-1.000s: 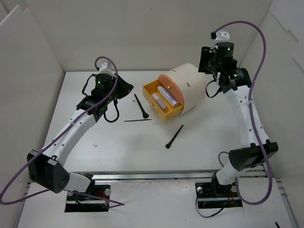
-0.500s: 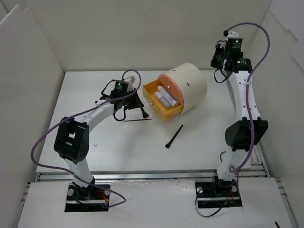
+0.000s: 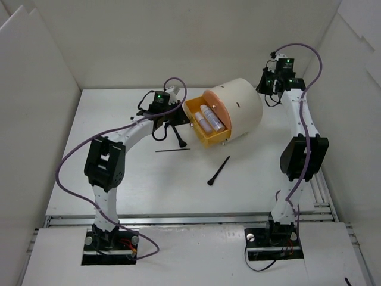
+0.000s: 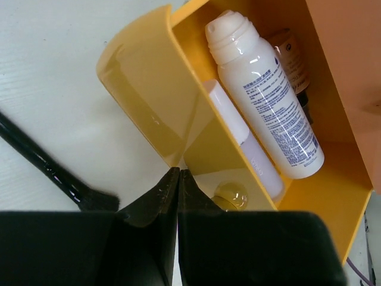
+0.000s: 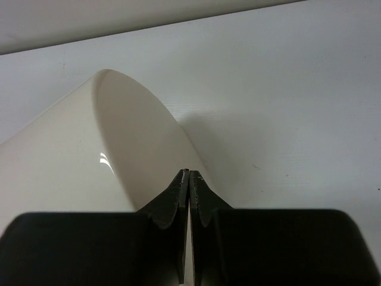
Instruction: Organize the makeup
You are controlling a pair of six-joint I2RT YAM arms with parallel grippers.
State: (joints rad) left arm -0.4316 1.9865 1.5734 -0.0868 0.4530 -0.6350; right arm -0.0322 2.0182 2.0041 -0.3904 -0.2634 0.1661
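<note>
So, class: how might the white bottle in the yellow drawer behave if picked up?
The white bottle looks glossy, so probably slippery. It is round and lies on its side, so likely to roll once freed.

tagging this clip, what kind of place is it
Probably a robotics lab cell: white panels wall in a white table, with the left arm and right arm mounted at its near edge.

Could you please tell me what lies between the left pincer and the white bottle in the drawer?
The yellow drawer front, then a smaller pale bottle lying alongside the bottle, as the left wrist view shows.
</note>
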